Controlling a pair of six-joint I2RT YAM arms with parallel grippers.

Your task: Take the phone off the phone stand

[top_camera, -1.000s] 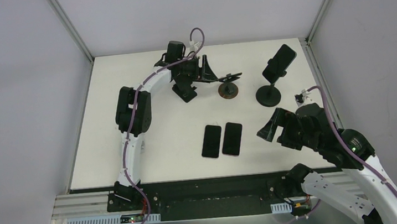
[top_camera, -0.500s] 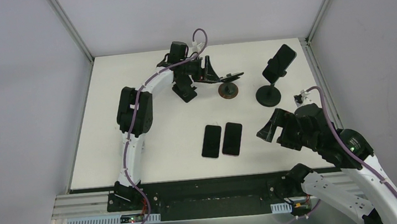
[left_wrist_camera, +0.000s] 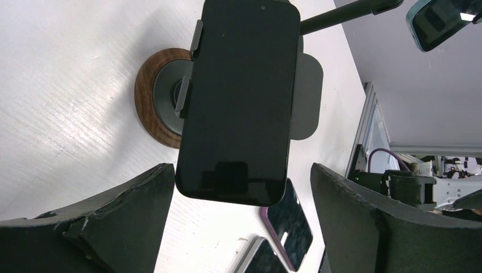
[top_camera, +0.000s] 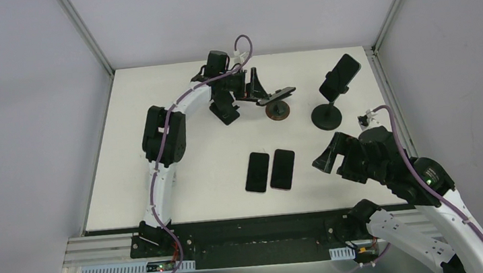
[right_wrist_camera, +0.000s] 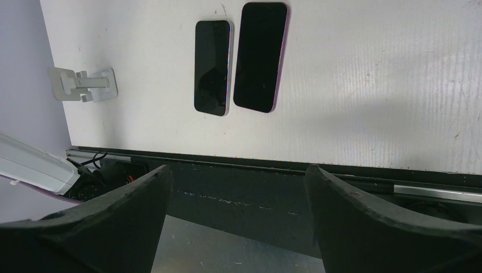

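While the left arm reached to the far middle of the white table [top_camera: 155,118], the left gripper [top_camera: 260,92] sat right at a phone [left_wrist_camera: 239,99] that was clipped into a phone stand [left_wrist_camera: 149,108] with a round wooden base. In the left wrist view the phone filled the centre of the picture, dark screen facing the camera, held at its sides by the stand's small clips. Its lower end lay between the two black fingers [left_wrist_camera: 113,222] of the left gripper. The jaws stood wide apart, with the left finger right up against the phone's edge and a clear gap only at the right finger, so nothing was gripped. The phone had not left its stand. To the right of it on the table stood a second stand [top_camera: 327,115], black with a round foot, carrying a second phone [top_camera: 339,75] tilted on top. Nearer the arms, around the middle of the table, two more phones lay flat side by side, almost touching: a pale-edged handset [right_wrist_camera: 213,67] and a purple-edged handset [right_wrist_camera: 260,56], both with dark screens up. The right gripper [top_camera: 329,154] hung just to the right of that pair, above the near part of the table, its jaws spread apart with nothing between them. In the right wrist view a small pale grey bracket [right_wrist_camera: 85,84] lay at the table's edge, well apart from the two flat handsets.
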